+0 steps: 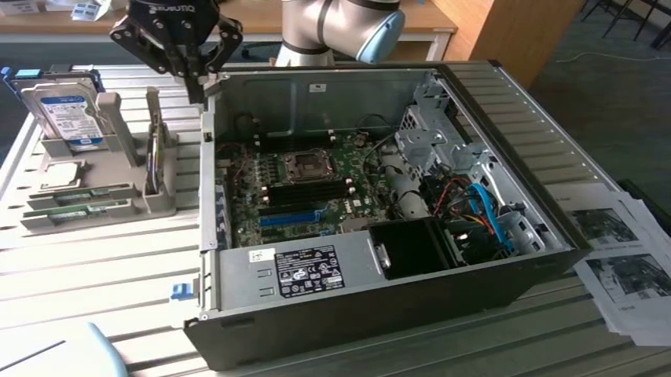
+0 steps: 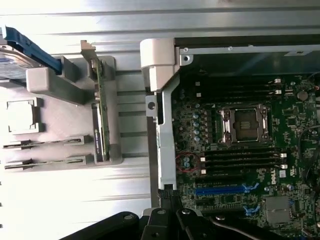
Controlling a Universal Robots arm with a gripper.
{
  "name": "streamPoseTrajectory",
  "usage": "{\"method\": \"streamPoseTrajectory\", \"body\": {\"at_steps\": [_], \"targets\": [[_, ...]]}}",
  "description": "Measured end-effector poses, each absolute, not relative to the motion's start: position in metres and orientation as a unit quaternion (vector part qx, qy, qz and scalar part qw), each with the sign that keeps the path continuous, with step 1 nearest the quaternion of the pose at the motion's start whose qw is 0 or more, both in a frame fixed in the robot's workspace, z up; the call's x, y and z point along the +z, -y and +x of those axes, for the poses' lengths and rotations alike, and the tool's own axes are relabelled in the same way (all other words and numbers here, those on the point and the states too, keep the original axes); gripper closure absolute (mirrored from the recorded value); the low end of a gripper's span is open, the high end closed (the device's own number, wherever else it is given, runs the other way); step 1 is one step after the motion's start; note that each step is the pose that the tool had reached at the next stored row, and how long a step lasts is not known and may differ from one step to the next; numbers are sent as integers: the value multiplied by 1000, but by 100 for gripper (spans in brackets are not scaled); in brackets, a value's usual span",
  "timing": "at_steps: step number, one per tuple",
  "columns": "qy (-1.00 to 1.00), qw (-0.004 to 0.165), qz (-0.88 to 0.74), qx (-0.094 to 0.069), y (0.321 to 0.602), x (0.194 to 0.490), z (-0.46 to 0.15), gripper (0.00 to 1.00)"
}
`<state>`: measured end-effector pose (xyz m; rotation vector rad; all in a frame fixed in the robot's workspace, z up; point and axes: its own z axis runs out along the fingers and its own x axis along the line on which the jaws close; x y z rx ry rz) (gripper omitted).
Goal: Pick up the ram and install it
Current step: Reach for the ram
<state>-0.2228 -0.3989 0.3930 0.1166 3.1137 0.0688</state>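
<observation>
Two thin green ram sticks lie on edge in the slots of a grey holder, at the exterior view's left. My gripper hangs above the open computer case's wall, between the holder and the motherboard. Its fingers are shut with nothing between them, well apart from the ram sticks. Black memory slots run beside the processor socket on the motherboard.
The holder also carries a blue-labelled hard drive, an upright expansion card and a processor chip. A bright blue slot lies on the motherboard. Cables and a drive cage crowd the case's right. Papers lie beyond it.
</observation>
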Motion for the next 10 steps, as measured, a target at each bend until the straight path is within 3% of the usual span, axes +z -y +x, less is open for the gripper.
{"method": "streamPoseTrajectory", "body": {"at_steps": [10], "targets": [[-999,13,38,22,399,393,-258,91]]}}
